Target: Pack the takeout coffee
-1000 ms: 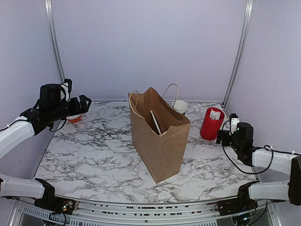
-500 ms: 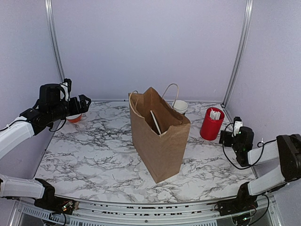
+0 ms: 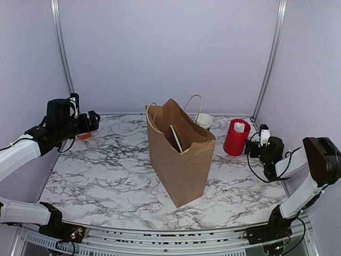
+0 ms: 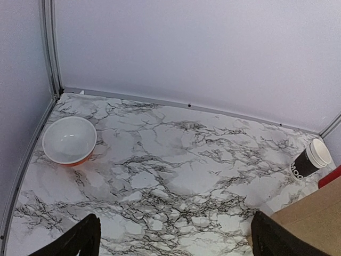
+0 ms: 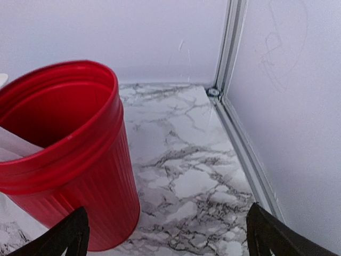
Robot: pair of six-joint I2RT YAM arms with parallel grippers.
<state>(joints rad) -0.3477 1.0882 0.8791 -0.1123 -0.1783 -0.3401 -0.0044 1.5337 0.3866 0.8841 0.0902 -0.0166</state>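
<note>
The takeout coffee stands at the back of the table. A brown paper bag (image 3: 181,154) stands open-topped in the middle of the table, with a white strip (image 3: 176,137) poking up inside it. My left gripper (image 3: 91,121) hovers open at the far left, over the marble (image 4: 176,237), holding nothing. My right gripper (image 3: 254,146) sits low at the right, open and empty (image 5: 170,232). It is just beside the red cup (image 5: 69,160), its left fingertip (image 5: 72,234) close to the cup's foot.
The black coffee cup with white lid and lettering (image 4: 310,161) stands behind the bag (image 3: 203,121). The red cup (image 3: 236,137) holds white sticks. An orange bowl (image 4: 69,140) rests at the back left. Walls and corner posts (image 5: 229,48) close in the table.
My right gripper has drawn back toward the red cup while its arm folded up at the right edge. My left gripper has sunk slightly. Both stayed open.
</note>
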